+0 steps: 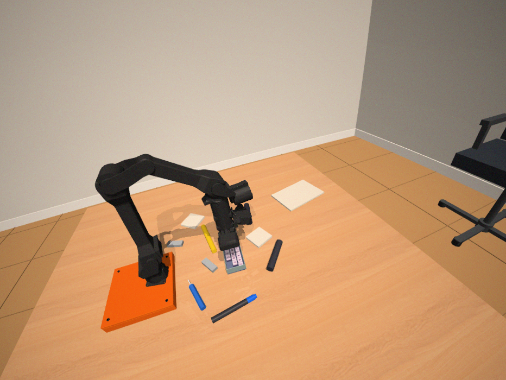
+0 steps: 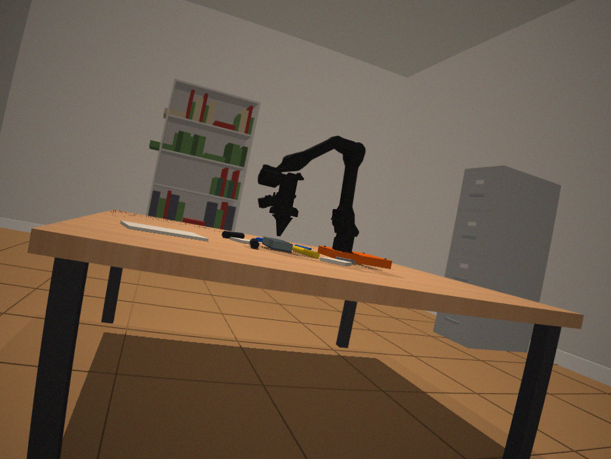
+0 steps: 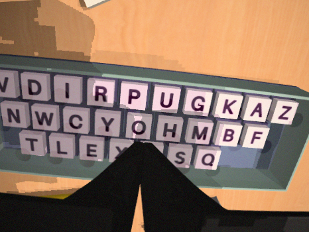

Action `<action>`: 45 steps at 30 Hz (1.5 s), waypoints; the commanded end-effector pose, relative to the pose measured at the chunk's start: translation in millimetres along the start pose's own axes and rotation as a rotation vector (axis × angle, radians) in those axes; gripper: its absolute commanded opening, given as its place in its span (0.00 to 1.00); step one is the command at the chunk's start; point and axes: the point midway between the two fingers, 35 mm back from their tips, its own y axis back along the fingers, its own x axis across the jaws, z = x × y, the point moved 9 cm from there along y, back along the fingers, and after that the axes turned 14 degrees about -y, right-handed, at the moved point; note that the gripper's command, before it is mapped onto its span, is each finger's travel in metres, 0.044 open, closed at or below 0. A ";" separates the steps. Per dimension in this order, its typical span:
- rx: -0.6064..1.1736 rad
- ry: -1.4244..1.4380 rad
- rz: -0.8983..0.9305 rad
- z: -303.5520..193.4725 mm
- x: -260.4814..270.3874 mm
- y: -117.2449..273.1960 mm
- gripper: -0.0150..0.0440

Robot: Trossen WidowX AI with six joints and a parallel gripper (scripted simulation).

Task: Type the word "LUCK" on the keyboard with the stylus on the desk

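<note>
The small grey-green keyboard (image 1: 235, 270) (image 2: 277, 244) (image 3: 232, 179) lies on the desk under the gripper. My gripper (image 1: 228, 247) (image 2: 279, 234) (image 3: 142, 150) is shut and empty, pointing down just above it; in the wrist view the tips cover the J key's place, below O. The L key (image 3: 61, 148) and C key (image 3: 75, 122) lie left of the tips, the U key (image 3: 166, 100) upper right, the K key (image 3: 229, 106) farther right. A blue pen-shaped tool (image 1: 197, 297) with a thin pale tip, possibly the stylus, lies flat on the desk.
A black marker (image 1: 230, 310) with a blue cap, a yellow marker (image 1: 209, 239) (image 2: 305, 252), a dark cylinder (image 1: 274, 255), grey blocks (image 1: 209, 265) (image 1: 175, 244) and pale pads (image 1: 258, 237) (image 1: 192, 220) lie around the keyboard. A larger pale pad (image 1: 297, 195) (image 2: 162, 231) lies farther off.
</note>
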 end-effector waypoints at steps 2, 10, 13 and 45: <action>-0.004 0.005 0.000 0.5 -2.0 0.3 0.25; -0.006 0.005 -0.006 16.0 -62.6 0.5 0.25; -0.006 0.005 -0.006 16.0 -62.6 0.5 0.25; -0.001 0.005 0.002 -37.0 26.4 0.1 0.25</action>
